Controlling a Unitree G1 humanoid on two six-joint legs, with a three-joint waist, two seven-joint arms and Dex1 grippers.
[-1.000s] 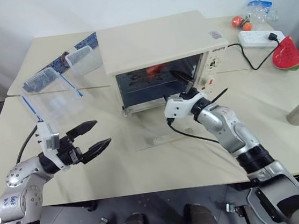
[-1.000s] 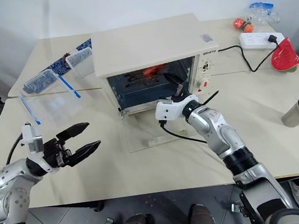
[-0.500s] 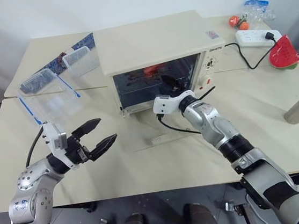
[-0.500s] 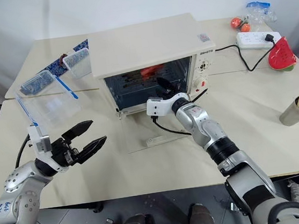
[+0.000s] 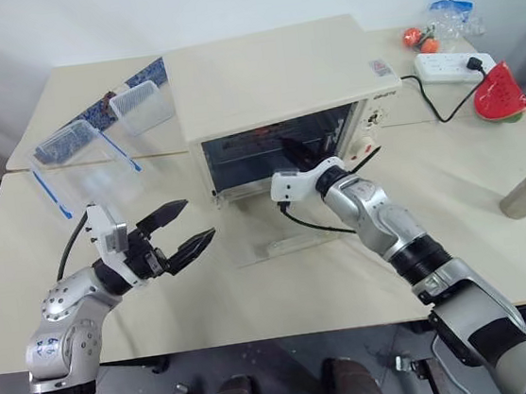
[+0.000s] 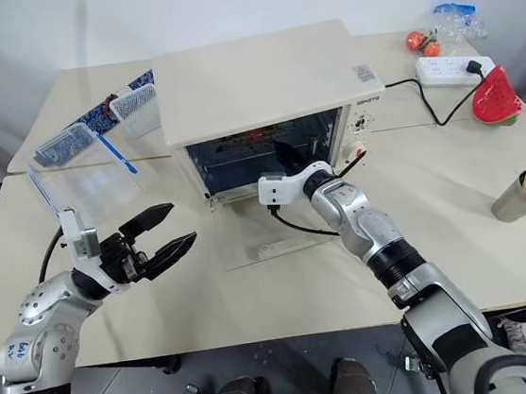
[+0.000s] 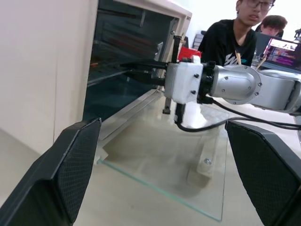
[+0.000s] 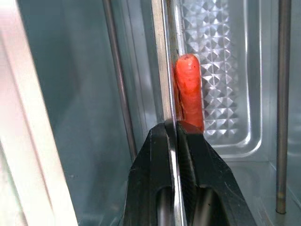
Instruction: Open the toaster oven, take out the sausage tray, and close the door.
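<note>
Right gripper [image 8: 172,129] inside toaster oven [image 6: 260,83], fingers pinched on front rim of sausage tray [image 8: 221,70] w/ sausage [image 8: 189,92]; door [image 6: 286,228] flat open; left gripper [image 6: 166,237] spread, off to side.

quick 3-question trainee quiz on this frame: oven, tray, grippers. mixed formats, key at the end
1. True or false: the door of the toaster oven lies open, flat on the table.
2. What has the right gripper closed on? A) the door's handle B) the sausage tray rim C) the power strip
3. Fill in: the left gripper is ____ and holds nothing.

Key: 1 true; 2 B; 3 open
</note>
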